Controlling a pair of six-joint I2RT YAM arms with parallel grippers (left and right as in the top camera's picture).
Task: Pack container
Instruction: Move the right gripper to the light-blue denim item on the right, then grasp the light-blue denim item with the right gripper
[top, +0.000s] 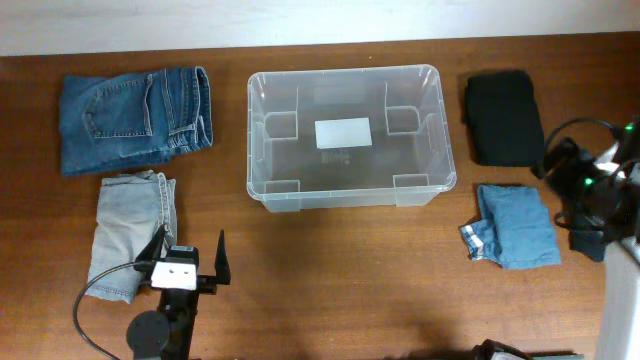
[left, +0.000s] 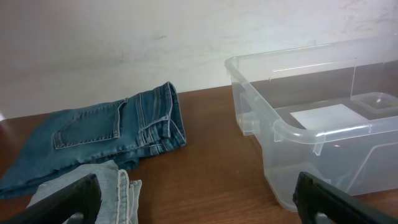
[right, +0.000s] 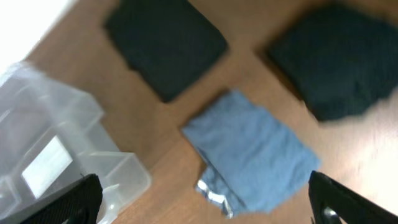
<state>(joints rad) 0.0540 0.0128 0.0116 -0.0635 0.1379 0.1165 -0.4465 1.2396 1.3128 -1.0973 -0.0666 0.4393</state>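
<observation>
The container is a clear plastic bin with a white label on its base, standing empty at the table's middle back. It also shows in the left wrist view and the right wrist view. My left gripper is open and empty, near the table's front left, beside folded light grey jeans. In its wrist view the fingers frame mostly table, with the light grey jeans and the bin at the sides. My right gripper is open and empty, at the right of a folded light blue garment, which its blurred wrist view shows below it.
Folded dark blue jeans lie at the back left and show in the left wrist view. A folded black garment lies at the back right. A second blurred dark shape is beside it.
</observation>
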